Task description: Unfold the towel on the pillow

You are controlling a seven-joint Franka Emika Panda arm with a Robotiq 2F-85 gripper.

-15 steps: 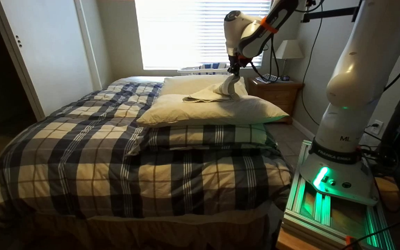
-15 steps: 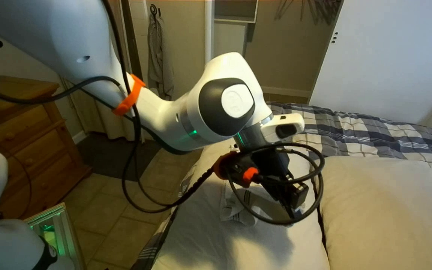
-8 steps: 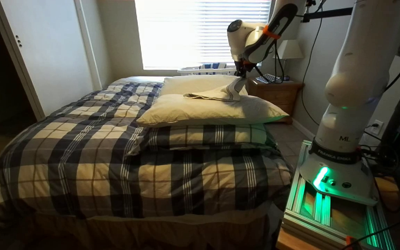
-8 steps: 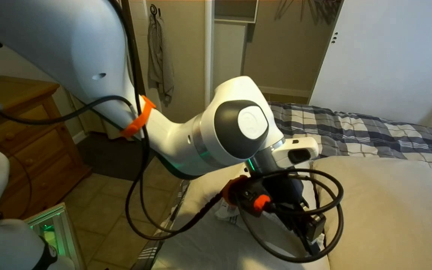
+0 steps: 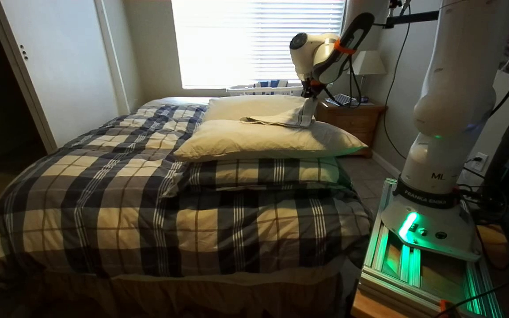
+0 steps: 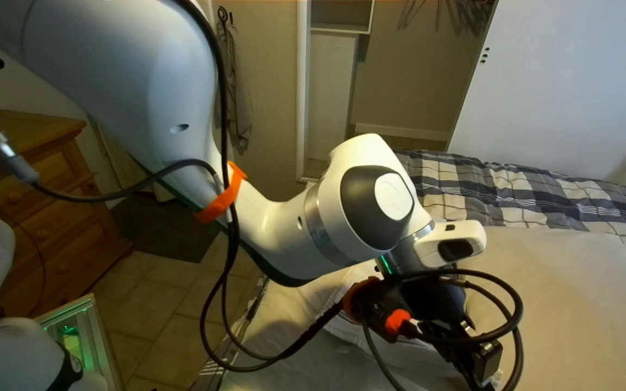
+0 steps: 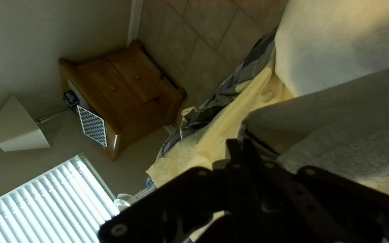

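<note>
The pale towel (image 5: 287,119) with thin dark stripes lies partly on the plump cream pillow (image 5: 259,143). Its near part rests rumpled on the pillow, and its far end rises to my gripper (image 5: 311,95). In the wrist view my gripper (image 7: 241,143) is shut, with an edge of the towel (image 7: 343,131) pinched between the fingertips. The towel hangs in a fold to the right of the fingers there. The pillow also shows in the wrist view (image 7: 322,44). In an exterior view the arm and cables hide most of the towel, and the fingertips (image 6: 481,383) reach the bottom edge.
A second cream pillow (image 5: 241,106) lies behind the first. Both rest on a bed with a plaid cover (image 5: 117,212). A wooden nightstand (image 5: 351,121) with a lamp (image 5: 368,64) and a white basket (image 5: 263,90) stand beyond. Loose cables (image 6: 514,304) loop around the wrist.
My gripper has moved away from the near side of the bed and then slightly lower, holding the towel's end. The towel has stretched and slid a little that way on the pillow.
</note>
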